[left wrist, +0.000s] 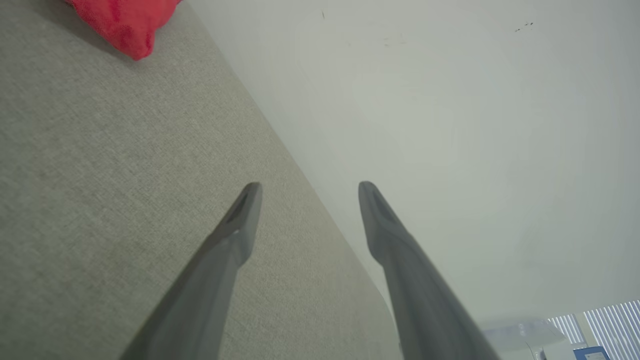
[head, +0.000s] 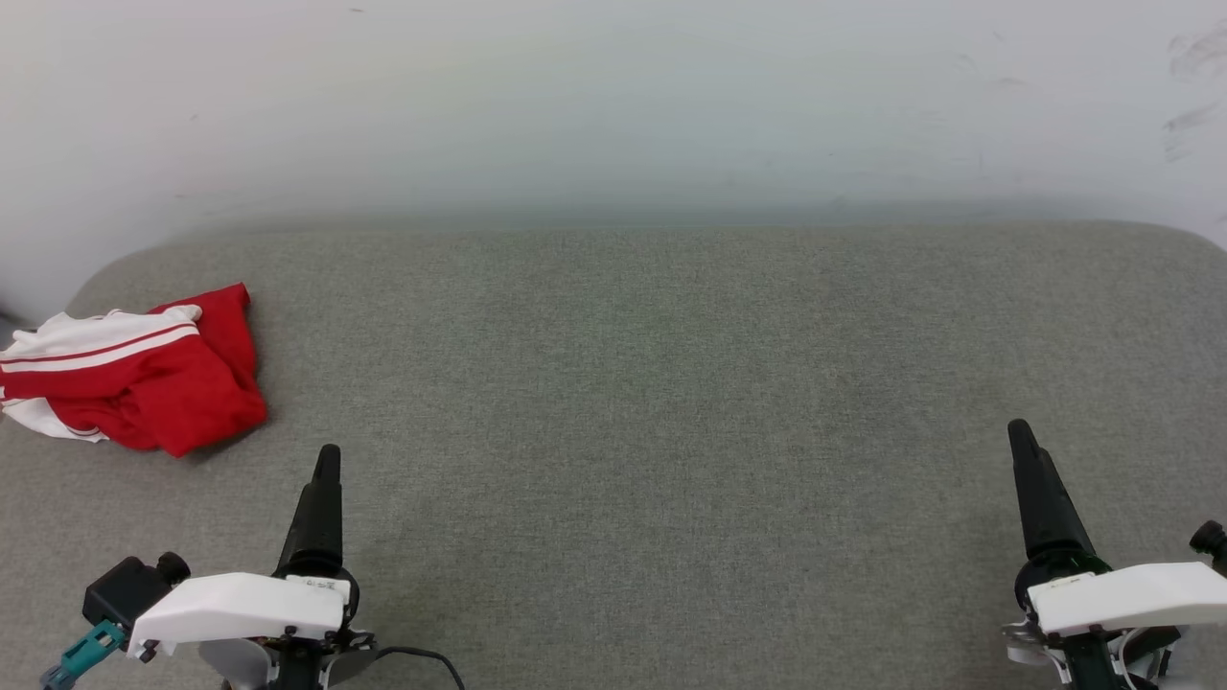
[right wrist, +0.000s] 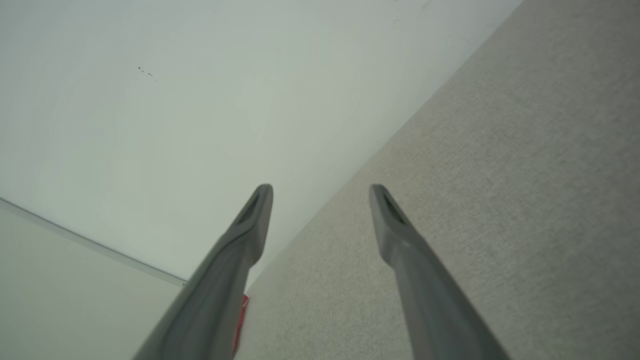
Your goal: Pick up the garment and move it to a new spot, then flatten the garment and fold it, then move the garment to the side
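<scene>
The garment (head: 144,379) lies crumpled in a red heap with a white, red-striped sleeve on top, at the far left of the grey fabric surface (head: 671,402). Its red edge (left wrist: 125,25) pokes into the top left of the left wrist view. My left gripper (head: 326,460) hovers low at the near left, below and to the right of the garment and apart from it. In its wrist view the left gripper (left wrist: 307,187) is open and holds nothing. My right gripper (head: 1021,436) stands at the near right, far from the garment. Its wrist view shows the right gripper (right wrist: 320,189) open and bare.
A plain white wall (head: 613,96) rises right behind the surface's far edge. The surface has rounded far corners (head: 105,273). Window blinds (left wrist: 600,325) show in the lower right corner of the left wrist view.
</scene>
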Available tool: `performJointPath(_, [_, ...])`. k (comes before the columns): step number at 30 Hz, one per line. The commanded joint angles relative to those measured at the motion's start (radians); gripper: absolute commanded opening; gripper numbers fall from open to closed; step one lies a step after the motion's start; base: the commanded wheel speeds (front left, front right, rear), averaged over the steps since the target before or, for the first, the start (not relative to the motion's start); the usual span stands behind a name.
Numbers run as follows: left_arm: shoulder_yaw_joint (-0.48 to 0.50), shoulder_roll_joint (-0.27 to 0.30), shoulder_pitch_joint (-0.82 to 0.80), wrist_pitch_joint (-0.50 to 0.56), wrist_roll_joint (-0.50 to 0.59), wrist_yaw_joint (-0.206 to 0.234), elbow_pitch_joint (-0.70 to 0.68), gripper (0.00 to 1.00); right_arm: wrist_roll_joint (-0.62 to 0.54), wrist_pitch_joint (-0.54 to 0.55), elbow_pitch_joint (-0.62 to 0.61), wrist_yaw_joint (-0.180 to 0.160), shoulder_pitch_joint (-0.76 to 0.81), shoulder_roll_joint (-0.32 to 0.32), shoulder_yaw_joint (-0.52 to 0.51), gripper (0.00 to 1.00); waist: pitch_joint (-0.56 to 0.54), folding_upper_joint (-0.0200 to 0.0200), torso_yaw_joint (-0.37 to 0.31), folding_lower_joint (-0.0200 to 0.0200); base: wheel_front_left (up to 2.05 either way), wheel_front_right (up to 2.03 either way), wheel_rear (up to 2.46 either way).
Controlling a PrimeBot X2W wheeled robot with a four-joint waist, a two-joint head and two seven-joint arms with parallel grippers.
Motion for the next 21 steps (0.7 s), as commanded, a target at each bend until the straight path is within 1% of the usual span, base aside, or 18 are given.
performJointPath(1, [-0.008,0.003,-0.007,-0.012,0.051,0.01,-0.027,1.0,-0.055,-0.013,-0.03,0.0,-0.003,0.0,0.007,1.0,0.0,0.0,0.0,0.0,0.0,0.0,0.0])
performJointPath(11, [-0.039,0.003,0.006,-0.047,0.238,0.035,-0.05,1.0,-0.251,-0.05,-0.059,0.0,0.009,0.0,0.031,1.0,0.002,0.0,-0.001,0.0,0.0,0.0,0.0])
performJointPath(21, [-0.059,0.004,0.013,-0.08,0.392,0.057,-0.077,1.0,-0.414,-0.082,-0.072,0.0,0.022,0.0,0.042,1.0,0.003,0.0,-0.001,0.0,0.0,0.0,0.0])
